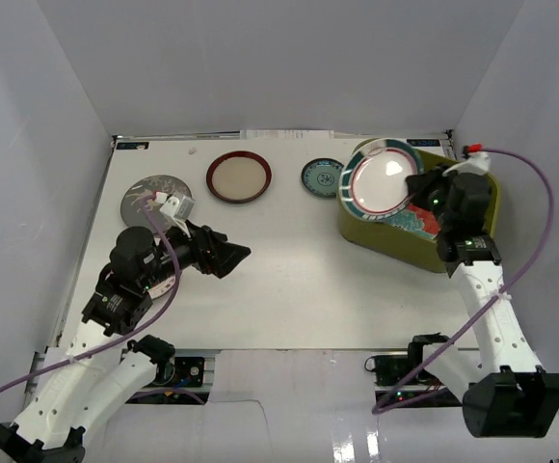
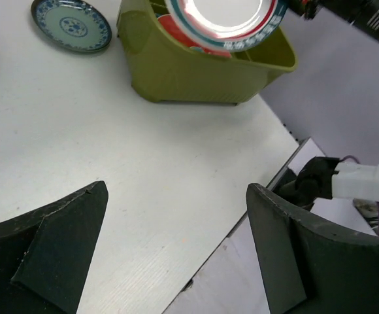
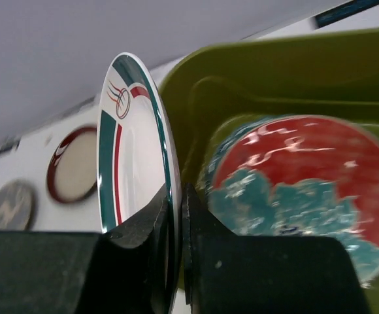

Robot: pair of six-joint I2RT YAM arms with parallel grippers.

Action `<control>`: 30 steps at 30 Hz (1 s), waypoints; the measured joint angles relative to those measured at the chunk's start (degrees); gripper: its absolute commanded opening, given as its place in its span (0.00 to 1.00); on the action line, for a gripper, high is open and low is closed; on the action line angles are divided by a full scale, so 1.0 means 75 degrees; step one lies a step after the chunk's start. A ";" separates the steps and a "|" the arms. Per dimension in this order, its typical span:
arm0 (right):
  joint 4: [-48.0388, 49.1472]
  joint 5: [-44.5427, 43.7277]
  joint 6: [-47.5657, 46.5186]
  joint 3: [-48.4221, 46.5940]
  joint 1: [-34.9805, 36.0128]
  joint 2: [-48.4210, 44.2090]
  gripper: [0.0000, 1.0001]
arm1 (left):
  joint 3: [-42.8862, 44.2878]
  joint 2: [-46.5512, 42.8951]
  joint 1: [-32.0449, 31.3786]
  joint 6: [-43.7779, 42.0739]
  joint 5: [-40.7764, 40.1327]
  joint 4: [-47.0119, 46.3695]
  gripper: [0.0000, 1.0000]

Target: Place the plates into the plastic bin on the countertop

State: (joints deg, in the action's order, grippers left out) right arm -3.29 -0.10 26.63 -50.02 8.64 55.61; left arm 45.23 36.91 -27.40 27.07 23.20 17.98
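Right fingers [image 3: 184, 219] are pinching the striped-rim plate [image 3: 127, 150] on edge, with the plastic bin [image 3: 294, 72] right behind them and the red-and-teal plate [image 3: 307, 190] already inside. Next up, I reckon: lower it, then release. Left fingers [image 1: 226, 258] are wide, empty over the worktop [image 1: 299, 280].

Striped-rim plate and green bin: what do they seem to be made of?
The striped-rim plate looks like glazed ceramic: glossy white face with bright glare. The bin looks like moulded plastic: uniform olive, smooth satin walls, rounded corners. Looks alone cannot confirm either.
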 measured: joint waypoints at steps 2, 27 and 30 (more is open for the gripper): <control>0.0131 0.0050 0.0251 -0.0096 -0.1189 0.0137 0.08 | -0.0096 -0.0239 0.0000 -0.0347 -0.0085 0.0303 0.98; -0.0140 -0.0254 0.0358 0.0530 -0.2250 0.1204 0.94 | -0.1029 -0.1180 -0.0236 -0.0828 -0.1871 0.0877 0.98; -0.0361 -0.0586 0.0117 0.0052 -0.1049 0.0988 0.94 | -0.1029 -0.1128 -0.0236 -0.0804 -0.2226 0.0965 0.98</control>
State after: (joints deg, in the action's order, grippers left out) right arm -6.00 -4.49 27.51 -49.63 0.78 63.02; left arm 37.52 28.45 -29.17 21.04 6.50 25.21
